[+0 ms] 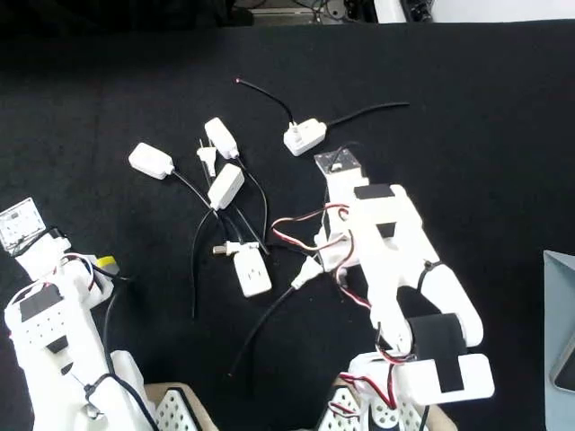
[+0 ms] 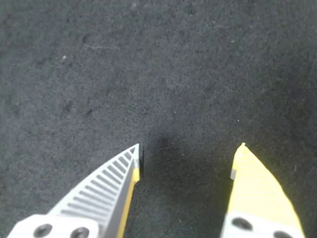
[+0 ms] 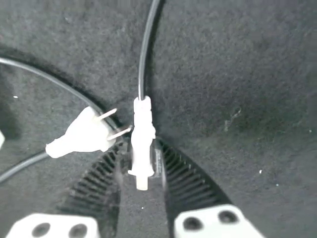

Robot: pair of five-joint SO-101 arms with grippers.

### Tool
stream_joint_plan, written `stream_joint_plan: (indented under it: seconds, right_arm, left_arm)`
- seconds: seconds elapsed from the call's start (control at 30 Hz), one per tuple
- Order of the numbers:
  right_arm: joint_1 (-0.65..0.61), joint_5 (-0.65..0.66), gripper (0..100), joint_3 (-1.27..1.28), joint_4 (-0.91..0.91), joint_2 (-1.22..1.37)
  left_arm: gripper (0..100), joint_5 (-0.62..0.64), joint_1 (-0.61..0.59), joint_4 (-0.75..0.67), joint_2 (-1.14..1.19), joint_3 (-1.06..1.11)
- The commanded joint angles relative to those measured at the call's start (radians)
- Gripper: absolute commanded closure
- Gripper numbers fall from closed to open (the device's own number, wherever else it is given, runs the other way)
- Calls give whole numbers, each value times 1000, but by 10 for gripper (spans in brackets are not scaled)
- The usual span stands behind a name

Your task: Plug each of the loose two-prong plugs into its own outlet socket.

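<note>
My right gripper is shut on a white plug by its body, and the plug's black cable runs straight away from the fingers. A second white two-prong plug lies on the mat just beside it, prongs pointing at the held one. From above, the held plug sits under the right arm's tip, right of a white outlet socket. More sockets and loose plugs lie at the table's middle. My left gripper stands open over bare black mat.
Black cables tangle among the sockets on the black table. A grey-blue object stands at the right edge. The arms' white bases line the near edge.
</note>
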Motion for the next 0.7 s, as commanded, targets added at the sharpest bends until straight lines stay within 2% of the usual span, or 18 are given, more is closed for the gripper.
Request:
stream_joint_plan:
  seconds: [0.0,0.17,0.33,0.47,0.67]
  right_arm:
    - [21,5,978,-16,3,10]
    - [14,5,926,-10,5,13]
    - [15,5,986,-15,-3,13]
    - [21,5,986,-25,5,2]
    - [12,0,986,-117,173,-133]
  left_arm:
    - [705,5,5,-14,-28,-10]
    - [705,5,5,-14,-28,-10]
    - [705,5,5,-14,-28,-10]
    - [705,5,5,-14,-28,-10]
    - [705,-28,13,-12,-28,-19]
